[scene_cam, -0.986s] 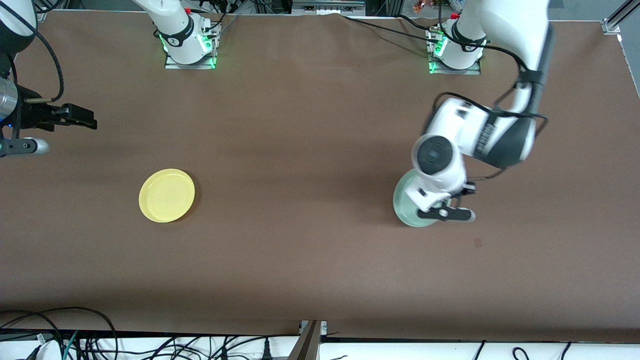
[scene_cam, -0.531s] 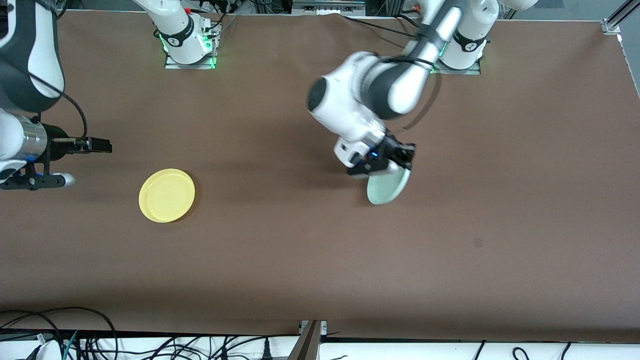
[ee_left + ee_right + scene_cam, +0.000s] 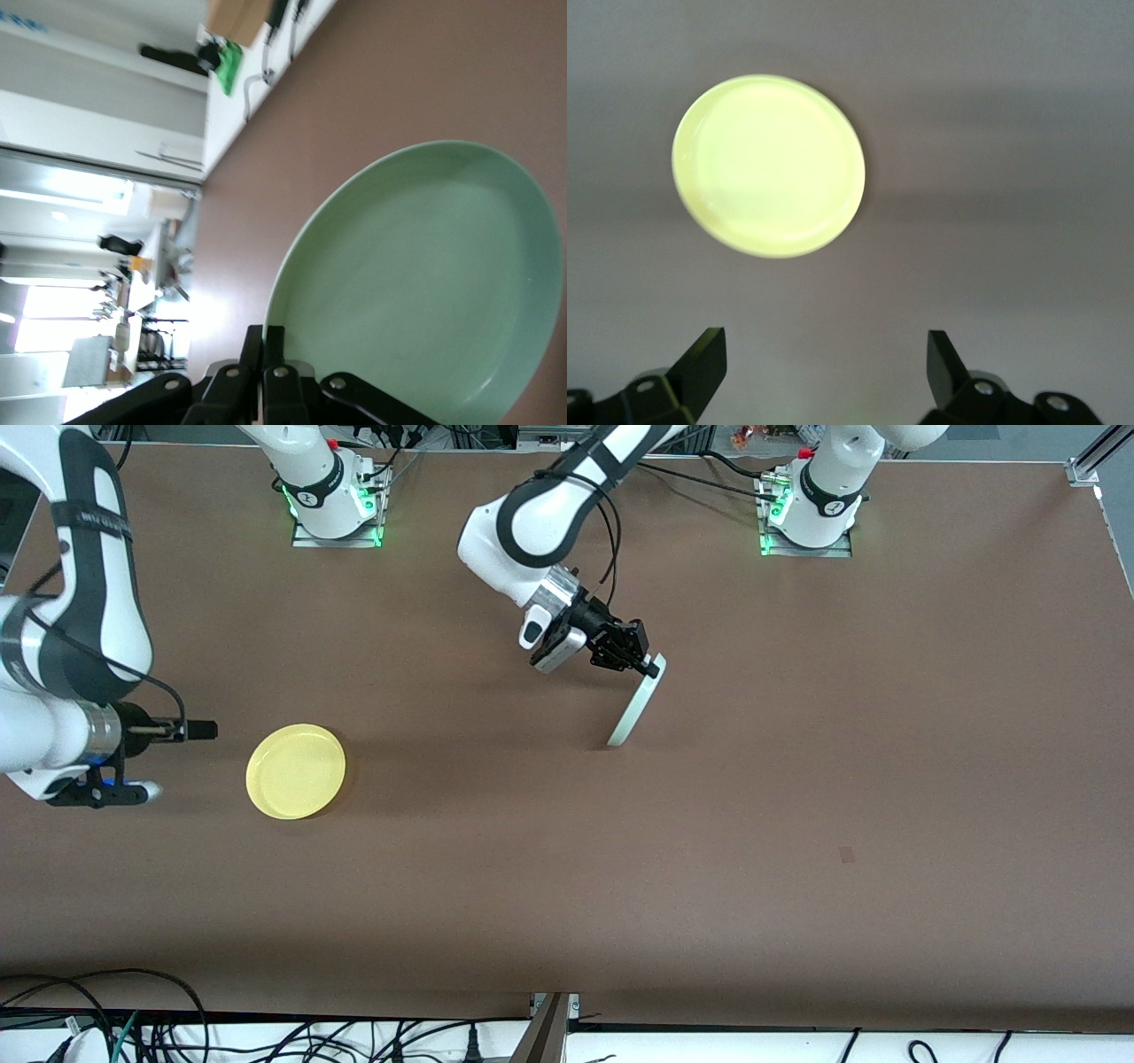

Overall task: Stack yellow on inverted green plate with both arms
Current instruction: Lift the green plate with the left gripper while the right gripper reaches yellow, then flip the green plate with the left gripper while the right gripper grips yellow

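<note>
Left hand [image 3: 640, 657] first: I see it up over the middle of the tabletop [image 3: 797, 850], clamped on the rim of the green plate [image 3: 636, 707]. From the front camera the plate shows almost edge-on, a thin pale sliver tilted steeply, its gripped edge at about one o'clock and its free edge down at about seven o'clock. I cannot tell whether that lower edge touches the tabletop or hangs just clear of it. On my left wrist feed the green plate [image 3: 425, 283] fills the lower right of the picture, its hollow eating face turned toward the camera, and the black fingers [image 3: 270, 390] sit pressed together over its rim.

Right hand [image 3: 199, 731] sits toward the right arm's end of the tabletop, pointing at the yellow plate [image 3: 295, 771]. In the front view it lies at about ten o'clock from that plate, just beside it and not touching. On the right wrist feed I read the two fingers [image 3: 704, 363] as spread wide apart, with nothing between them, and the yellow plate [image 3: 769, 166] lies ahead of them, clear of both tips.

Yellow plate itself lies flat on the tabletop, rim up, well apart from the green one. Both arm bases stand along the twelve o'clock edge of the front view, green lights glowing at their feet. Loose black cables [image 3: 106, 1019] trail along the six o'clock edge, off the brown surface.
</note>
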Robot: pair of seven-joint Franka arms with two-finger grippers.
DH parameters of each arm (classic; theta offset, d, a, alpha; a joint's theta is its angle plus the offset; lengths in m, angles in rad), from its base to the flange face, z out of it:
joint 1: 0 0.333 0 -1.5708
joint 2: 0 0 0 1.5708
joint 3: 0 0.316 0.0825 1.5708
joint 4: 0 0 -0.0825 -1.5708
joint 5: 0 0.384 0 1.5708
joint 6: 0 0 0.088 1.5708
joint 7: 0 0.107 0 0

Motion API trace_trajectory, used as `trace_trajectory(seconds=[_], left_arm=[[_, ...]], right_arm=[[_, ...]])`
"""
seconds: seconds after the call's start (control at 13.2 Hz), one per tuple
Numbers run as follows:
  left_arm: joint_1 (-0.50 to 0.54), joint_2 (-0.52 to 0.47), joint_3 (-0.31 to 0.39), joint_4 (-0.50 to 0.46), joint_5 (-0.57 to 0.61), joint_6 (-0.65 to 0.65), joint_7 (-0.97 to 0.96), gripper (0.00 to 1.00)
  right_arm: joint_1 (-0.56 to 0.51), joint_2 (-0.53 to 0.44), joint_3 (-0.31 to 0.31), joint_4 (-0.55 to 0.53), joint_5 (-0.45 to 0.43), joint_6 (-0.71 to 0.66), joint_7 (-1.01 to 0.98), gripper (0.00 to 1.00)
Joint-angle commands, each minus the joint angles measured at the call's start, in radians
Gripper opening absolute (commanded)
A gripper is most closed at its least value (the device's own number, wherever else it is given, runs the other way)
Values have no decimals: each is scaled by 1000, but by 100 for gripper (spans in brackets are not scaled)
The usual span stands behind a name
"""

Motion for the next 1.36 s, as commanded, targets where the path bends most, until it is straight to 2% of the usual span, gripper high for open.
trace_trajectory(seconds=[0.0, 0.15, 0.38, 0.61, 0.83, 1.29], left_arm=[[-62, 69, 23, 54, 109, -77, 8, 0], [-65, 89, 26, 91, 129, -100, 11, 0], [-70, 117, 29, 97, 198, -100, 5, 0], [-103, 186, 31, 176, 270, -100, -5, 0], [-134, 284, 31, 266, 339, -97, -5, 0], [-159, 297, 31, 264, 355, -65, -1, 0]], right_arm=[[-20, 29, 6, -63, 1, 125, -4, 100], [-32, 28, 6, -158, 5, 254, -4, 100], [-34, 25, 6, -249, 26, 352, -4, 100], [-51, 26, 6, -324, 56, 440, -5, 100], [-61, 31, 6, -361, 83, 497, -20, 100], [-74, 77, 6, -379, 124, 572, -50, 100]])
